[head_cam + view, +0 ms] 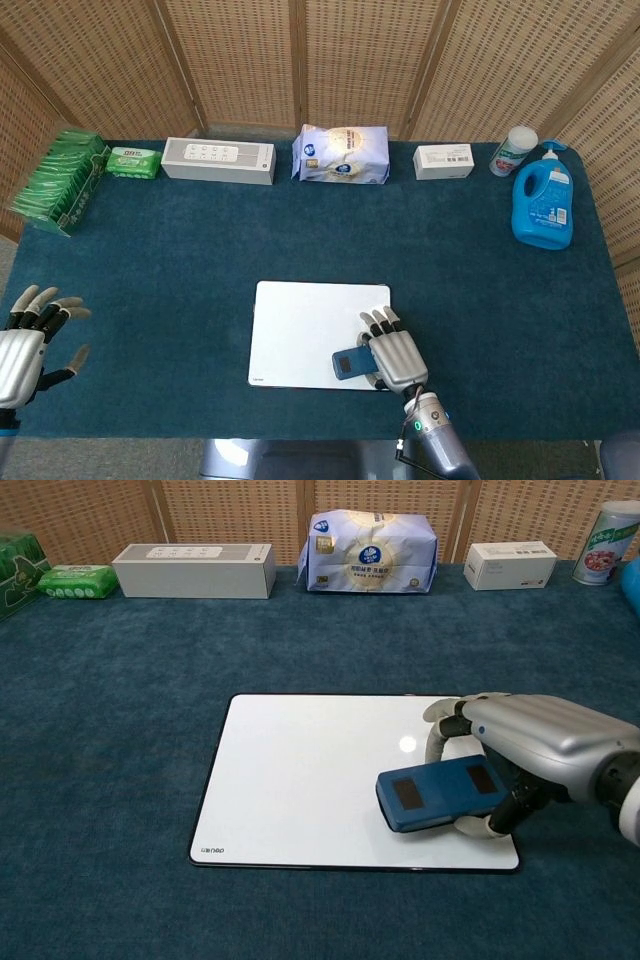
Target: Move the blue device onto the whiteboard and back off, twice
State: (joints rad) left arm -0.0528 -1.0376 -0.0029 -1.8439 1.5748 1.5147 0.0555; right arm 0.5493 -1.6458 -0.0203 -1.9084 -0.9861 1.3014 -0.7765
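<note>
Over the near right corner of the whiteboard (300,780) sits the blue device (440,794), a flat dark-blue slab with two dark windows on its top face. It is tilted a little, its right end covered by the right hand (535,745), and I cannot tell if it rests on the board or is lifted slightly above it. The right hand grips it from the right side — fingers (447,725) curled over the far edge, the thumb (487,826) pressing at the near edge. From the head view the same hand (395,352) lies over the device (350,365) close to the board's near right corner (300,330).

The whiteboard lies flat on the dark blue cloth of the table (200,250), near its front edge.

Far to the left, at the near edge of the head view, the left hand (25,345) hovers over the table's left edge — fingers spread apart, holding nothing.

Along the far side of the table stand, from left to right, a green rack of packets (60,180), a small green pack (132,162), a long white box (218,160), a white and blue bag (340,155), a small white box (444,160), a white canister (513,150) and a blue bottle (542,205).
</note>
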